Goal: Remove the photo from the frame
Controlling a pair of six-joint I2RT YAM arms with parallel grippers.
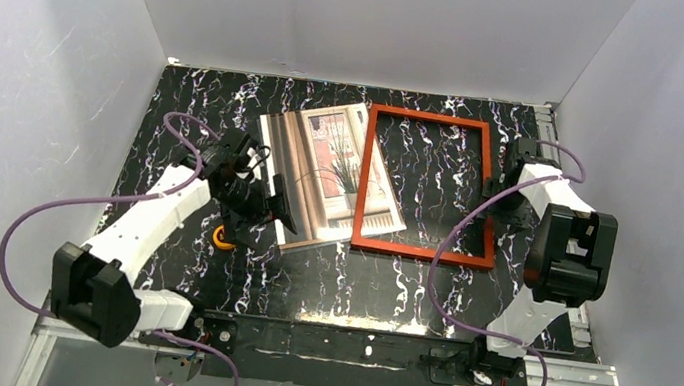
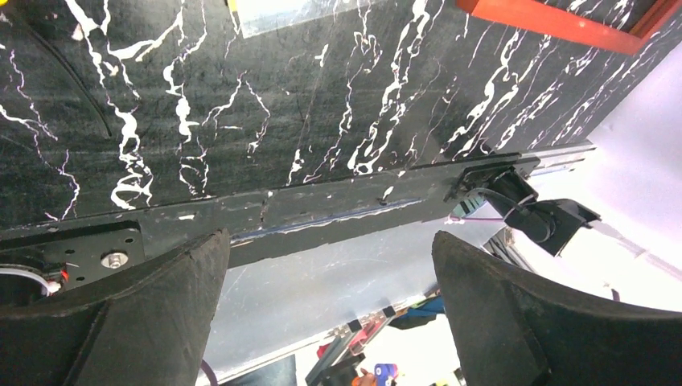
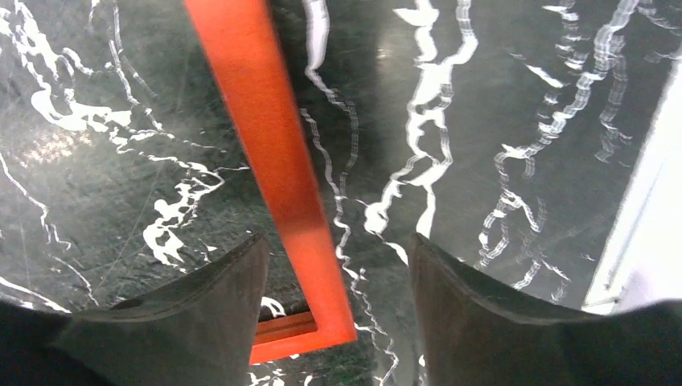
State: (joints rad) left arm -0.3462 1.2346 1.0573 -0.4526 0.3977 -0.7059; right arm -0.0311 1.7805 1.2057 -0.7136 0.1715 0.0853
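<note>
Seen from above, on the black marbled table point(image 1: 375, 289): the photo point(image 1: 320, 175), face up and skewed, left of centre. Right edge of it reaching past the left bar of the frame point(image 1: 420, 253) into the hollow. Red bar drawn unbroken across the print there; over it or under it, hard to settle from this view. Rest of the frame flat on the table, right of centre, with bare marble inside.

Left gripper point(image 1: 281, 213) low at the near left edge of the photo. Any contact with the print hidden behind the black gripper body. From the left wrist: left gripper point(image 2: 330, 249) spread wide, nothing between the fingers point(image 2: 161, 314), looking toward the near edge of the table. Only a pale corner of the photo point(image 2: 297, 10), cut off at the top of that view. A slice of the frame point(image 2: 547, 18) at the top right.

Right gripper point(image 1: 493, 189) at the frame's right bar, about halfway along, largely masked by its own arm. From the right wrist: right gripper point(image 3: 336, 245) parted, dark fingers point(image 3: 201, 305) on either side of the red bar of the frame point(image 3: 265, 121). One corner of the frame low in the gap. Touching or merely astride: cannot tell, the fingers being out of focus.

Small orange thing point(image 1: 225, 237) beside the left arm, half covered, too small to name.
</note>
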